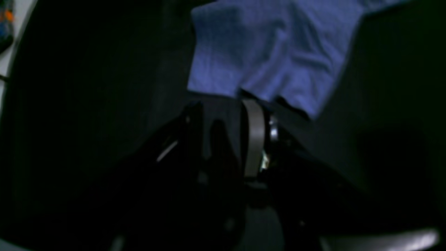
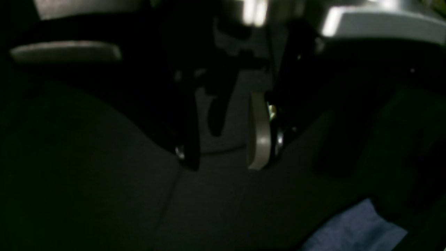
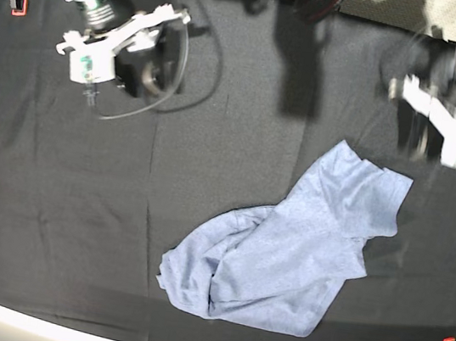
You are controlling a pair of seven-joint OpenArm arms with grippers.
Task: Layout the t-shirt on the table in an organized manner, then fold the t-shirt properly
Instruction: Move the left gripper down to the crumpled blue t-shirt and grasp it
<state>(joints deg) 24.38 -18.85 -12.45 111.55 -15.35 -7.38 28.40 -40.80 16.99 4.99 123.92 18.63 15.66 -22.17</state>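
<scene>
Left gripper (image 1: 223,104) first: jaws parted, nothing between them but black cloth, the tips just short of the near hem of the t-shirt (image 1: 264,52). In the left wrist view the blue fabric fills the space straight ahead of the jaws, its edge a little beyond the pale finger (image 1: 253,136). Close, but no contact that I can make out.

Over to the right gripper (image 2: 223,164): jaws also apart and empty, hanging over bare cloth. Its wrist camera catches only a sliver of the shirt (image 2: 352,230) in the corner of the frame, off to one side and well clear of the tips.

Now the base view. The t-shirt (image 3: 284,256) lies crumpled on the table (image 3: 49,221), right of centre and toward the near edge. Its long axis runs on a diagonal, from the bunched end at near left up to the narrower end at far right. That far-right end points almost at the left arm (image 3: 447,109), which hangs just beyond it on the right side. The right arm (image 3: 111,33) sits at far left, well apart from the cloth.

So the left arm is plainly the nearer one, I'd say, with the shirt's upper corner below and ahead of its jaws. The shirt is not yet spread flat.
</scene>
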